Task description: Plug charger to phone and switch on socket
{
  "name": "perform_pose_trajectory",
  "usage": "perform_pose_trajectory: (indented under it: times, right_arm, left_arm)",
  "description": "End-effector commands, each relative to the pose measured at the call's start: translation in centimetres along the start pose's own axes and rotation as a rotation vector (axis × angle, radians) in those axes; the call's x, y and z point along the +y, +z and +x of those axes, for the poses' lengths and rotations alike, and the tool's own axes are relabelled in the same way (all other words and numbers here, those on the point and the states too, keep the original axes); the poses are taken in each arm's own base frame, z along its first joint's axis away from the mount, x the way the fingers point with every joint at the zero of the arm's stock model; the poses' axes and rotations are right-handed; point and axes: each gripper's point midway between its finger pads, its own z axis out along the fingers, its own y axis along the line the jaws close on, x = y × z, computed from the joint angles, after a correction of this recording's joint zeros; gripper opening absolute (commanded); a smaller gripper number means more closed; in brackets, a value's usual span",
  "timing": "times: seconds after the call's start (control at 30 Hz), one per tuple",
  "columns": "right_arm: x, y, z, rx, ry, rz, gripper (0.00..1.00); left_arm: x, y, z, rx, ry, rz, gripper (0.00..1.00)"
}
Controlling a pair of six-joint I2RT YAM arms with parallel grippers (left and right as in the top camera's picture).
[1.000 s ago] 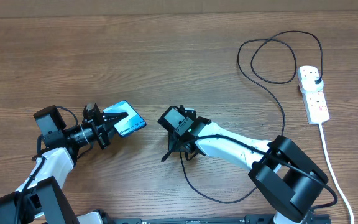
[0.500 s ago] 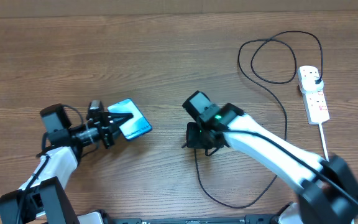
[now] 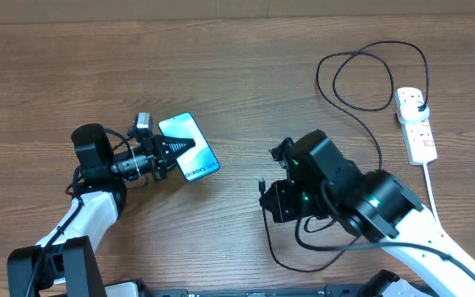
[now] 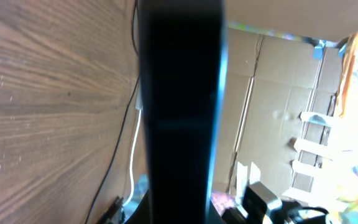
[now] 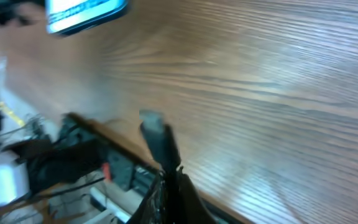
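My left gripper (image 3: 174, 148) is shut on the phone (image 3: 195, 153) and holds it above the table at the left, with its light screen reading "Galaxy S24+" facing up. In the left wrist view the phone (image 4: 179, 106) is a dark edge-on bar between the jaws. My right gripper (image 3: 272, 196) is shut on the charger's connector tip (image 3: 262, 184), right of the phone and apart from it. In the right wrist view the tip (image 5: 157, 140) sticks out from the jaws (image 5: 169, 183), with the phone (image 5: 82, 11) far off at the top left. The charger cable (image 3: 375, 148) loops to a black plug (image 3: 419, 105) in the white socket (image 3: 416, 130).
The socket's thick white cord (image 3: 444, 219) runs down the right edge of the wooden table (image 3: 246, 82). Slack black cable lies under my right arm near the front edge. Cardboard boxes (image 4: 278, 112) stand beyond the table.
My left gripper has carried the phone to the right and turned its screen upward. My right arm has swung right and up with the connector tip in its jaws.
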Motion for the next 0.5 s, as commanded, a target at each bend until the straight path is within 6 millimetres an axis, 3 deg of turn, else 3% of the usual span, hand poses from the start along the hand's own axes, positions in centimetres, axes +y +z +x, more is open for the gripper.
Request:
perform_pose_trajectory:
  times: [0.0,0.23,0.3,0.47]
  right_arm:
    - [2.1,-0.1,1.0,0.029,-0.074,-0.088,0.04]
    - [3.7,2.2,1.7,0.062,-0.147,-0.108,0.04]
    - [3.0,3.1,1.3,0.052,-0.150,-0.055,0.04]
    - [-1.3,4.9,0.9,0.065,-0.116,0.172,0.04]
  left_arm:
    - [-1.0,0.1,-0.4,-0.007,0.013,0.016,0.04]
    - [-1.5,0.0,-0.1,0.013,0.046,0.031,0.04]
    - [-1.5,0.0,-0.1,0.017,0.048,0.032,0.04]
    - [-1.9,-0.3,-0.5,-0.001,0.084,0.041,0.04]
